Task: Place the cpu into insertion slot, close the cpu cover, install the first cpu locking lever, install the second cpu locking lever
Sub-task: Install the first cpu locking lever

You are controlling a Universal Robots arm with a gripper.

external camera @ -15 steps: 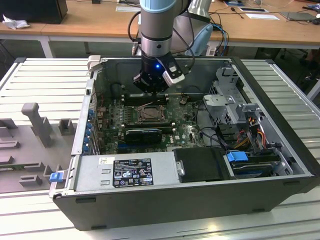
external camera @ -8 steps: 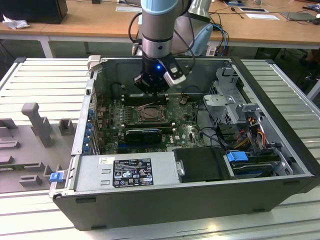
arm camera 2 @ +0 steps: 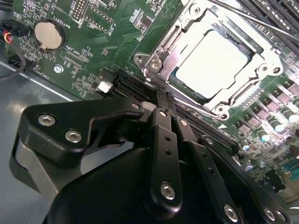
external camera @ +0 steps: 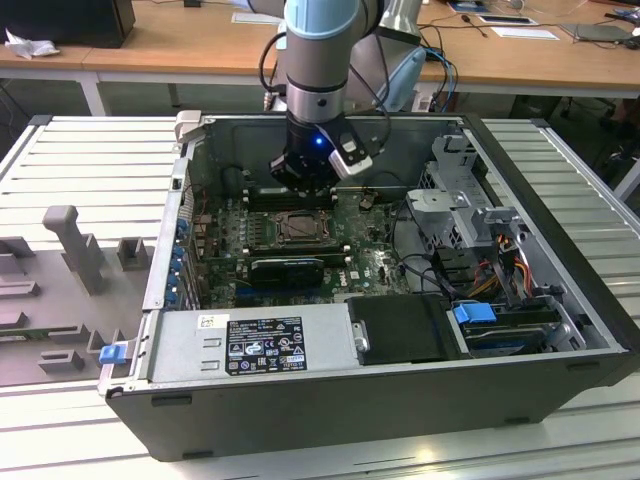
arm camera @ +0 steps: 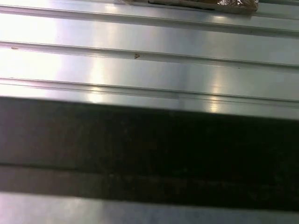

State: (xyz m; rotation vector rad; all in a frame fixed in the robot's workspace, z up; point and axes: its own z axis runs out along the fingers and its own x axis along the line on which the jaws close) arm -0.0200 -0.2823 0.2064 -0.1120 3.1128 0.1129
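We're looking into the open computer case [external camera: 330, 400] and the arm [external camera: 318, 60] is hanging over the green board [arm camera 2: 107, 42]. The gripper [arm camera 2: 162, 99] is hovering just beside the slot [external camera: 300, 228]. Its black fingers [arm camera 2: 163, 135] are pressing together at the tips, and nothing is showing between them.

In the second wrist view the chip [arm camera 2: 211, 61] is lying flat in the slot, a pale silver-beige square with a smooth, faintly shiny face. The cover [arm camera 2: 174, 46] is sitting down over it. It's a thin bright metal frame, and its big window is leaving the chip's face bare. A thin dark rod [arm camera 2: 247, 21] is running slantwise past the far corner. It may be one of the locking levers, though I can't tell whether it's latched.

As for handling, I'm judging the chip to be light, stiff and slick on top, and delicate too, so the edges are the place to hold it. The cover looks stiff but thin, so any pressing is safest on the metal rim and not through the window.
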